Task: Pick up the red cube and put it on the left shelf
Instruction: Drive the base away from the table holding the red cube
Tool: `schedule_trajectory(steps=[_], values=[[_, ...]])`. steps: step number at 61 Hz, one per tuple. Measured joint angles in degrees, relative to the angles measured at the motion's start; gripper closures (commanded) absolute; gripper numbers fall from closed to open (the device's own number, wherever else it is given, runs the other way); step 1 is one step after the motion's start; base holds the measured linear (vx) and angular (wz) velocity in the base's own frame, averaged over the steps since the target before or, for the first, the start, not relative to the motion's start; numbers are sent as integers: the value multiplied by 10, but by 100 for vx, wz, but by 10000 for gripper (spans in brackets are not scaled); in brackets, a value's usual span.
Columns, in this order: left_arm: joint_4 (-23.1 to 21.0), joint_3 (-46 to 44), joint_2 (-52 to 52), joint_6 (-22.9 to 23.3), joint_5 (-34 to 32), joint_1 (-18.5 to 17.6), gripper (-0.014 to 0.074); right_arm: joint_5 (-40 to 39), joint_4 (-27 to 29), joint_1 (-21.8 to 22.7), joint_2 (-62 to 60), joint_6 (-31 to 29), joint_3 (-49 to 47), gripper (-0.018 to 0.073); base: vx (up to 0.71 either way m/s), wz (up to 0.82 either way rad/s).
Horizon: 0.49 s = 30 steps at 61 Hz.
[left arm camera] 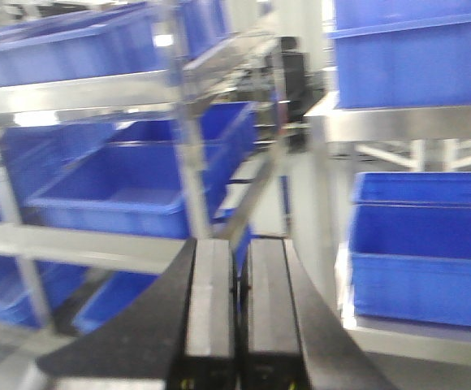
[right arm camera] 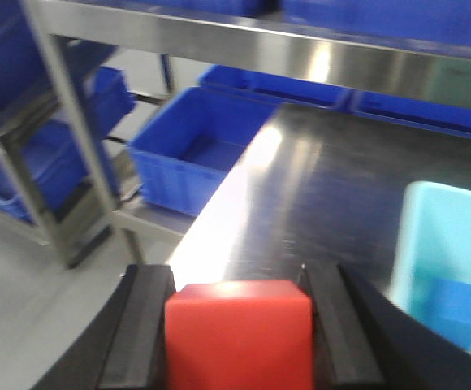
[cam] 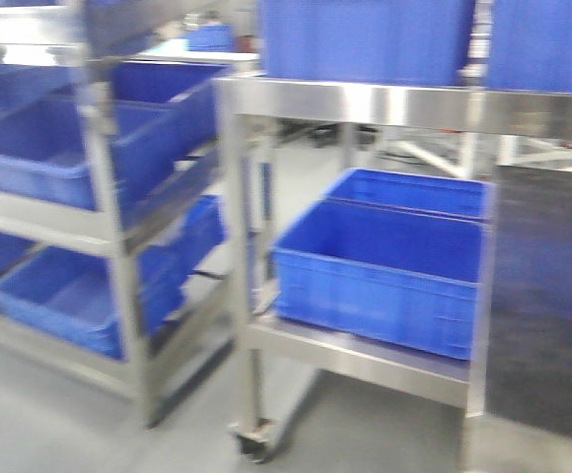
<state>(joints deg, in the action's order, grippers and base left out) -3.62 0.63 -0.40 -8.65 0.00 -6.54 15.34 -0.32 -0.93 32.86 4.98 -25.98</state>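
Right tool clamped on the red cube, its fingers pressing two opposite flat sides; the cube fills the gap and hangs above the near edge of the dark bench. The cube looks rigid, smooth and light, so a hold on parallel faces should serve, though glossy sides may slip under a loose grip. Just beyond, on the bench, a pale tub holds a blue block. Left tool pressed together, holding nothing. Farther off, the left shelf carries blue crates on every tier. Its steel posts and a wheeled rack close beside it narrow the approach, and free room among the crates looks scant.
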Motion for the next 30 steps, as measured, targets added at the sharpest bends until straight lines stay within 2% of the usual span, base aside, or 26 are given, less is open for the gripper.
schedule_trajectory(steps=[30], values=[[0,0,0,0,0,0,491,0,0,0,0,0,0,494,-11,51]])
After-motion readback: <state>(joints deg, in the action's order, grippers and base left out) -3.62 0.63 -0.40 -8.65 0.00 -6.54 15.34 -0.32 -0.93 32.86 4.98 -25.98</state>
